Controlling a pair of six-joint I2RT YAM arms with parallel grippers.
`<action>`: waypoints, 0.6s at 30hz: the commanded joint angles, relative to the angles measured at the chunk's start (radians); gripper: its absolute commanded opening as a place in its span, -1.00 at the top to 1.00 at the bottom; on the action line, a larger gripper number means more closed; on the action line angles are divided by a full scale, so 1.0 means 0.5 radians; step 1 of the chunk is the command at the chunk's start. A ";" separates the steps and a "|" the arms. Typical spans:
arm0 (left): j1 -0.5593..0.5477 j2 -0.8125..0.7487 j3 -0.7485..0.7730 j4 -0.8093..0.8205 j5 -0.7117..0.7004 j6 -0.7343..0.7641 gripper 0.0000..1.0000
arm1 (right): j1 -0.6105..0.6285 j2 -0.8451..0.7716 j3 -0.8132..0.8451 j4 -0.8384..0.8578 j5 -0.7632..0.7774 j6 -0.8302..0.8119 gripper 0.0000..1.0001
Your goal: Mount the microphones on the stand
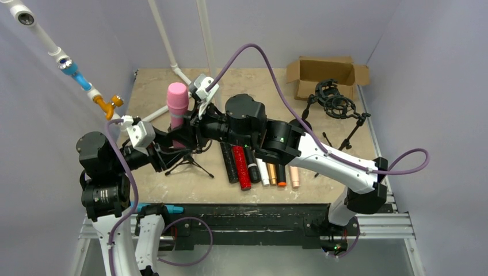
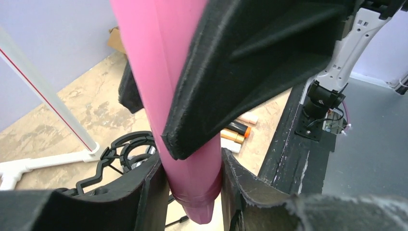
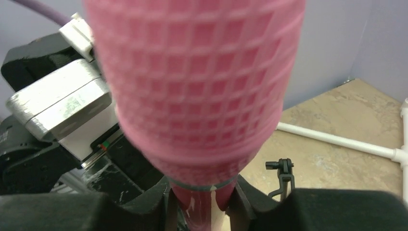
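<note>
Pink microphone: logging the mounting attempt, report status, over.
Left gripper shut low on pink microphone. Right gripper shut under its head. Upright, not yet in stand. Nothing blocking.

Soft even light, pink microphone (image 3: 192, 86) blurred close-up

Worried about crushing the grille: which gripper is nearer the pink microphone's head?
Right. The right gripper clamps the pink microphone just under its head; the left gripper clamps its bottom end.
</note>
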 commanded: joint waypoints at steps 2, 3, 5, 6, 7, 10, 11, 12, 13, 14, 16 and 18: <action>0.009 0.010 0.110 -0.128 -0.110 0.257 0.07 | 0.008 -0.190 -0.084 0.179 0.115 -0.049 1.00; 0.008 0.015 0.112 -0.174 -0.132 0.304 -0.32 | 0.008 -0.215 -0.106 0.195 0.164 -0.084 1.00; 0.008 0.029 0.114 -0.241 -0.186 0.380 -0.72 | 0.008 -0.270 -0.173 0.232 0.262 -0.160 1.00; 0.009 0.036 0.114 -0.268 -0.211 0.413 -0.78 | 0.008 -0.300 -0.216 0.264 0.311 -0.200 1.00; 0.010 0.051 0.113 -0.281 -0.248 0.436 -0.81 | 0.008 -0.327 -0.267 0.296 0.349 -0.232 1.00; 0.012 0.091 0.095 -0.267 -0.359 0.467 -0.81 | 0.006 -0.397 -0.420 0.407 0.459 -0.316 1.00; 0.013 0.111 0.094 -0.264 -0.376 0.467 -0.80 | 0.006 -0.415 -0.473 0.449 0.489 -0.340 1.00; 0.012 0.133 0.098 -0.269 -0.386 0.465 -0.79 | 0.005 -0.432 -0.527 0.487 0.520 -0.353 1.00; 0.012 0.153 0.104 -0.275 -0.396 0.465 -0.77 | 0.003 -0.447 -0.573 0.532 0.539 -0.363 1.00; 0.013 0.174 0.113 -0.286 -0.407 0.471 -0.75 | -0.004 -0.460 -0.624 0.579 0.547 -0.370 1.00; 0.014 0.214 0.144 -0.339 -0.445 0.522 -0.70 | -0.030 -0.485 -0.727 0.704 0.541 -0.372 1.00; 0.015 0.256 0.182 -0.407 -0.530 0.568 -0.55 | -0.061 -0.487 -0.794 0.791 0.514 -0.355 1.00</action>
